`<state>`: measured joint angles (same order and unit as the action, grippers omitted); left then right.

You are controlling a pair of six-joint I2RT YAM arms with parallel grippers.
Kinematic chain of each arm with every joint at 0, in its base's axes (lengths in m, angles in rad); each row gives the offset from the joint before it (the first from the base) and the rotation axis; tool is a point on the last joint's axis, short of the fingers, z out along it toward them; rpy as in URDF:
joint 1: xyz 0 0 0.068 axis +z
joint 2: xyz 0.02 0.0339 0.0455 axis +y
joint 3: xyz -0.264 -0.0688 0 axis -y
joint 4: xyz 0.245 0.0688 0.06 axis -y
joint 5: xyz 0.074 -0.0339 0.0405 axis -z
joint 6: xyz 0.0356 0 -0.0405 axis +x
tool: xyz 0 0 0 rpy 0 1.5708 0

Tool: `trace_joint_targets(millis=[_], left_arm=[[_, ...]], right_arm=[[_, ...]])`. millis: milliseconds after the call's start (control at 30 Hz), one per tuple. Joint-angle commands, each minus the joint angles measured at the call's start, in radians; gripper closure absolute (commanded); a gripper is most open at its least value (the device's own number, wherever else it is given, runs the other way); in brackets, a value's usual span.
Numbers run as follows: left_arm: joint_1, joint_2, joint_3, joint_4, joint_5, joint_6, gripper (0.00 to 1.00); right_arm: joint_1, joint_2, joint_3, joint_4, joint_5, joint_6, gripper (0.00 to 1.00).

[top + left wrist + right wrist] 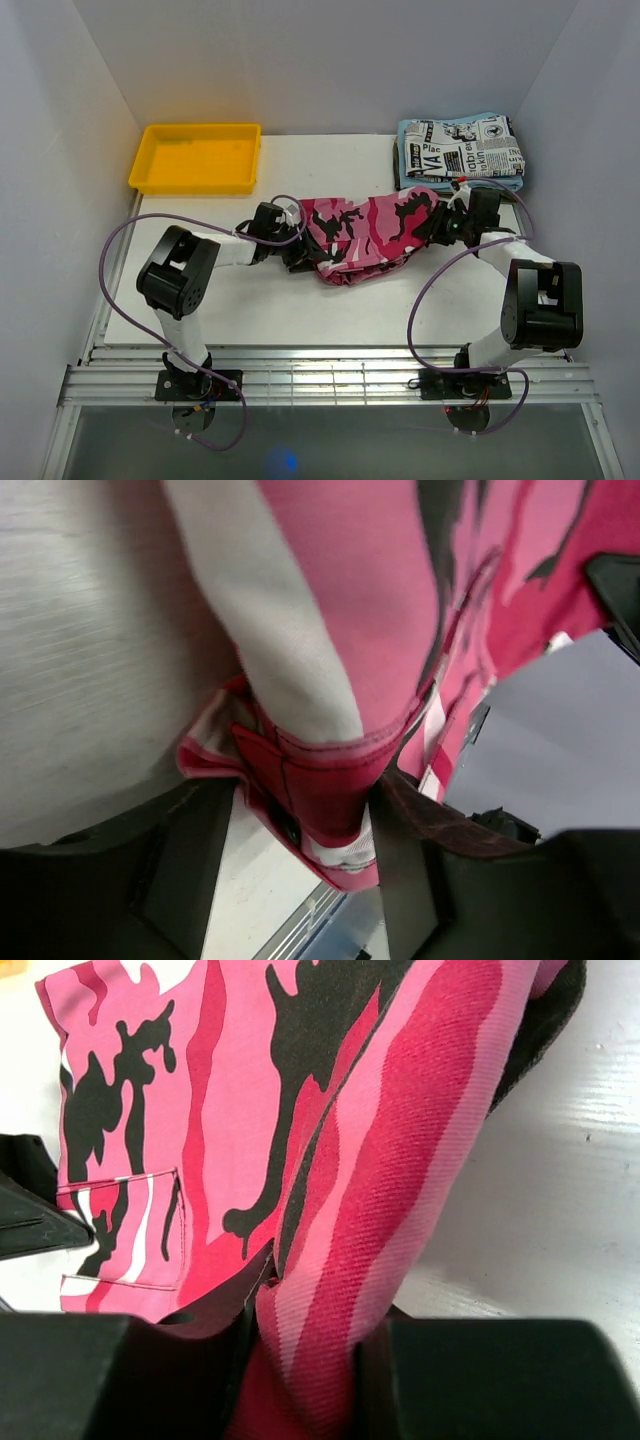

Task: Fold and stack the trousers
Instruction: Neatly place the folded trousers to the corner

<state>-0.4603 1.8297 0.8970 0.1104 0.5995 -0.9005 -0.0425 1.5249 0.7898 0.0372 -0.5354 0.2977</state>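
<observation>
I am watching the right tool (300, 1360) pinching a twisted fold of the trousers (365, 235) tight between its jaws. The left tool (300, 815) is straddling a hem with its jaws apart, and I cannot tell whether it is gripping. The trousers are lying bunched on the worktop (300, 310), stretching from one tool to the other.

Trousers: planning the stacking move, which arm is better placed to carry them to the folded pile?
Probably right: the right tool grips the trousers just beside the newspaper-print pile; the left tool sits at the far end.
</observation>
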Motion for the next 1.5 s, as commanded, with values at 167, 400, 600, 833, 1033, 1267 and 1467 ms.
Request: trace_joint_targets(millis=[167,400,600,833,1033,1267,1467], left_arm=[[-0.001,0.017,0.077,-0.071,-0.130,0.012,0.77],[-0.024,-0.072,0.164,0.015,-0.125,0.211,1.00],[-0.031,-0.032,0.396,0.014,-0.174,0.449,1.00],[-0.046,0.210,0.830,0.057,-0.153,0.594,1.00],[-0.073,0.529,1.244,0.144,-0.104,0.615,1.00],[-0.141,0.802,1.457,0.402,-0.144,0.650,1.00],[-0.156,0.987,1.611,0.561,-0.282,0.690,1.00]], right_arm=[[0.041,-0.055,0.084,0.016,0.040,-0.117,0.92],[0.043,-0.031,0.265,0.081,0.066,-0.190,0.92],[0.043,0.024,0.510,0.098,0.106,-0.282,0.92],[-0.052,0.162,0.719,0.178,0.198,-0.285,0.92],[-0.164,0.268,0.816,0.272,0.238,-0.267,0.92],[-0.269,0.354,0.816,0.404,0.261,-0.270,0.92],[-0.324,0.409,0.787,0.451,0.290,-0.235,0.92]])
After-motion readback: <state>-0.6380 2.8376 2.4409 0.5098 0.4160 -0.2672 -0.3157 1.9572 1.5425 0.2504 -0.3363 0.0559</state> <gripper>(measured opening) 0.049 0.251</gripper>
